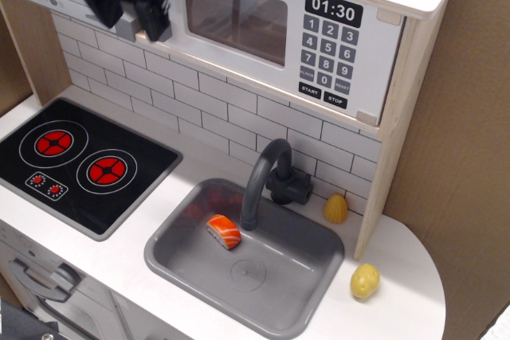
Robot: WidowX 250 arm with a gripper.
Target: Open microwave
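White door shut, gripper up at its handle edge

White microwave (pixel 271 25) sits above the counter (pixel 398 300), door closed. Black gripper (pixel 135 17) hangs at the door's left edge, probably to catch the handle there; whether its jaws are parted or closed, I cannot tell

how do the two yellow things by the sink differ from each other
The yellow piece by the wall sits at the back of the counter against the tiles, just right of the tap; the yellow piece nearer the front lies well back from the counter's front edge, right of the sink. The back one is darker, orange-yellow, tapering to a point; the front one is paler and rounder. Both are small toy foods lying apart from the sink.
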